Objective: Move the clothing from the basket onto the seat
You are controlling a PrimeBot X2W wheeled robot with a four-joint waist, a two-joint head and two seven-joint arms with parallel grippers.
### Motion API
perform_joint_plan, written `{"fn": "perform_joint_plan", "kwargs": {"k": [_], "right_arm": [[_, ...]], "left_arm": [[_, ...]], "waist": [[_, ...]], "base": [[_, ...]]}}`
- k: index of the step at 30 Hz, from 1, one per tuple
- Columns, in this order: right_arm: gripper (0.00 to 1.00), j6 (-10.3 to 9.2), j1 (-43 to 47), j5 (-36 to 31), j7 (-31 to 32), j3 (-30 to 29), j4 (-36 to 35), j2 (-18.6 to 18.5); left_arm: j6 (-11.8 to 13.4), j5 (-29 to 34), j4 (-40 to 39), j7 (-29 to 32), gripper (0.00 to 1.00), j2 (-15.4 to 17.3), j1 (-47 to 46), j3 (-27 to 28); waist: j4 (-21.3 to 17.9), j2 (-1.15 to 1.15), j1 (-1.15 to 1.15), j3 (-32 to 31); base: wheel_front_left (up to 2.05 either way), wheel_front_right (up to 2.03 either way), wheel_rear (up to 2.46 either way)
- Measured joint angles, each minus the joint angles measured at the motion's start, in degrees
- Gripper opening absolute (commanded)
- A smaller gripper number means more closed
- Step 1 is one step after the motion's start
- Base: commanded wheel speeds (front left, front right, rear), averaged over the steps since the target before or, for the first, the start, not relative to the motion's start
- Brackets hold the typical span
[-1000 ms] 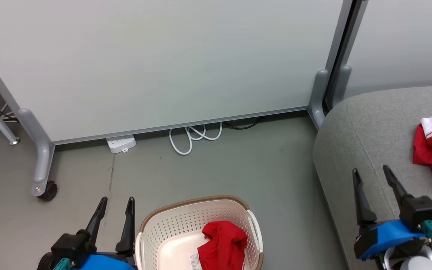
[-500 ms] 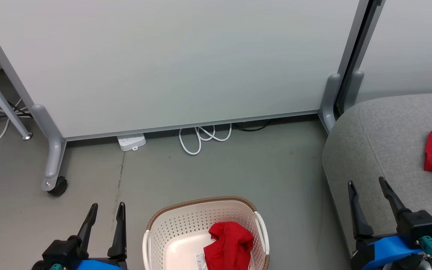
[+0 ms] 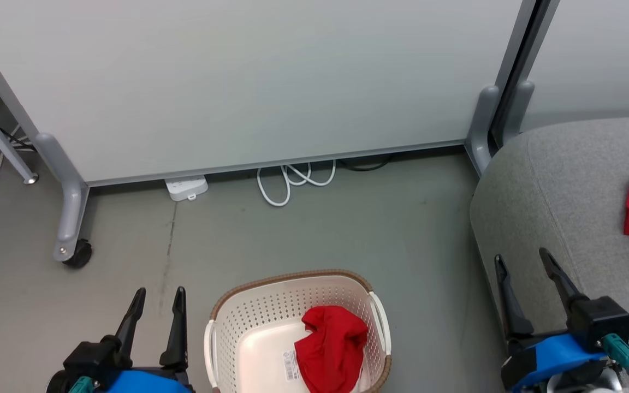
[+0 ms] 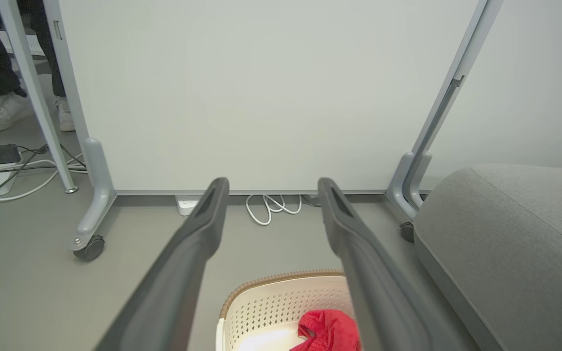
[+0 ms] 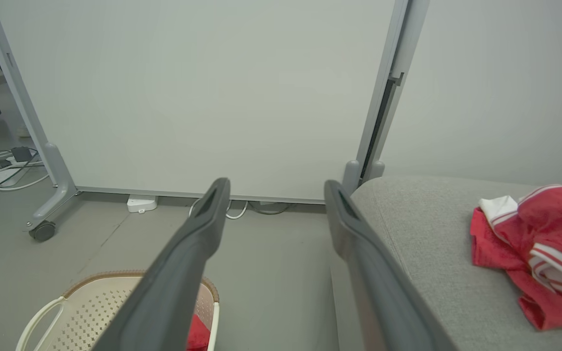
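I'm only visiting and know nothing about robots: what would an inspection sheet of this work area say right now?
Surface: grey floor; the basket stands on it.
Job's things: first red garment lies in the basket; second red garment, white-trimmed, lies on the grey seat.
Clutter: nothing seen.
Grippers: left gripper open, empty, beside the basket; right gripper open, empty, near the seat's edge.
Cables: white cable looped under the panel, beside a white power strip.
Surroundings: pale wheeled panel; a person's shoes beyond it.
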Motion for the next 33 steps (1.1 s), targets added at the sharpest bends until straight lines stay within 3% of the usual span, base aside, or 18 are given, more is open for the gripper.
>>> {"fn": "perform_joint_plan", "kwargs": {"k": [9,19,33], "right_arm": [[1.00,0.01,-8.08,0.00,-0.74,2.38,-0.64,0.01],[1.00,0.01,-19.54,-1.01,-2.93,6.53,-0.37,0.03],[1.00,0.01,-23.89,4.52,-8.14,10.92,3.57,0.00]], "left_arm": [[-0.23,0.90,1.59,-0.01,1.00,-0.01,-7.77,-2.91],[-0.35,1.27,11.89,-0.01,1.00,0.19,-20.85,-7.46],[-0.45,-2.60,28.27,0.00,1.00,4.72,-32.10,-16.90]], "waist": [[-1.65,0.00,0.01,9.82],[-5.16,0.00,0.02,26.28],[-16.50,0.00,0.02,41.08]], "base": [[0.00,0.00,0.00],[0.00,0.00,0.00],[0.00,0.00,0.00]]}}
